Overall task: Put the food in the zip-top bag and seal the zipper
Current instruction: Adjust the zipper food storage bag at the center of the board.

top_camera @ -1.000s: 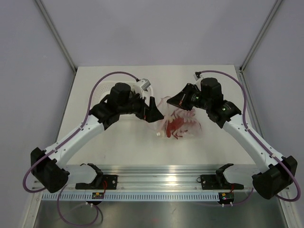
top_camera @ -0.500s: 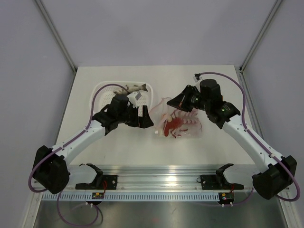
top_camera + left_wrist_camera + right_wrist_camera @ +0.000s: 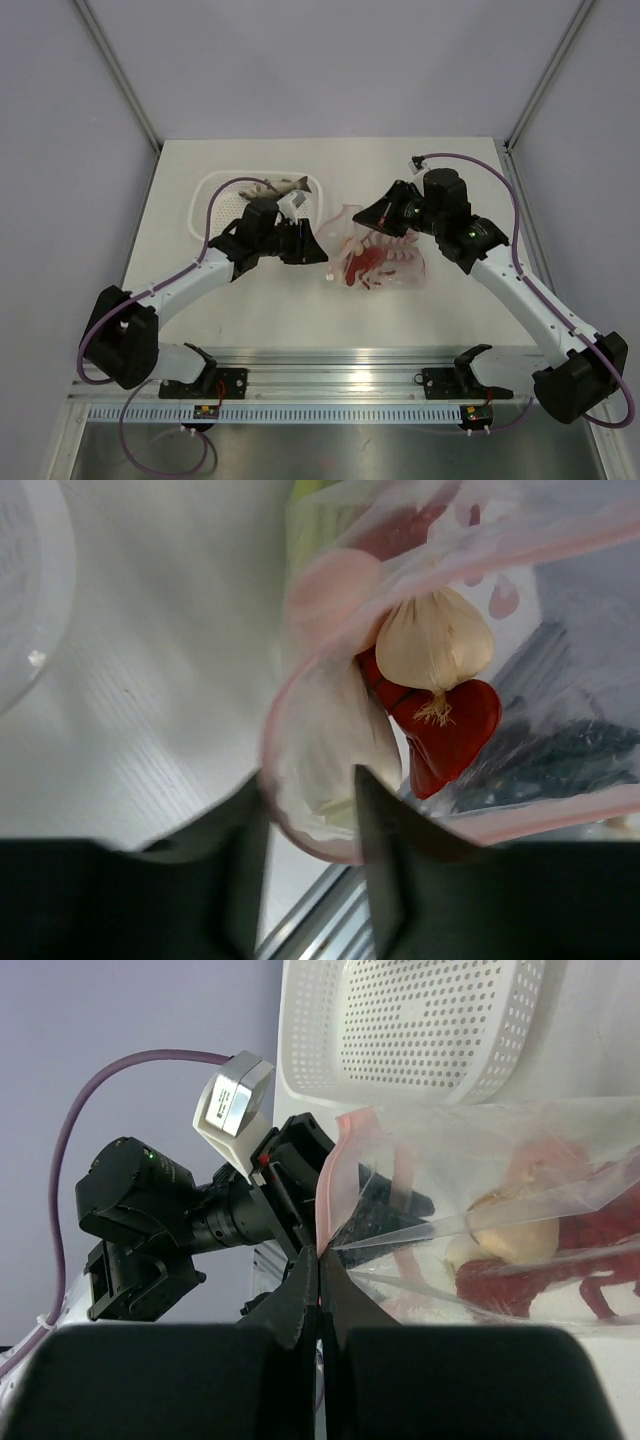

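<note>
Task partly done: lobster and garlic lie inside the zip-top bag on the desk, fish in the basket, zipper unsealed; right gripper jaws pinch the bag's rim, left gripper jaws stand part-open astride it.

One zip-top bag; one basket; one lobster; one fish

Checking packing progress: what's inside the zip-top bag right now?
Through the clear zip-top bag: a red lobster, a cream garlic bulb against it, and a pale piece at the mouth. Whatever lies under them is covered.
</note>
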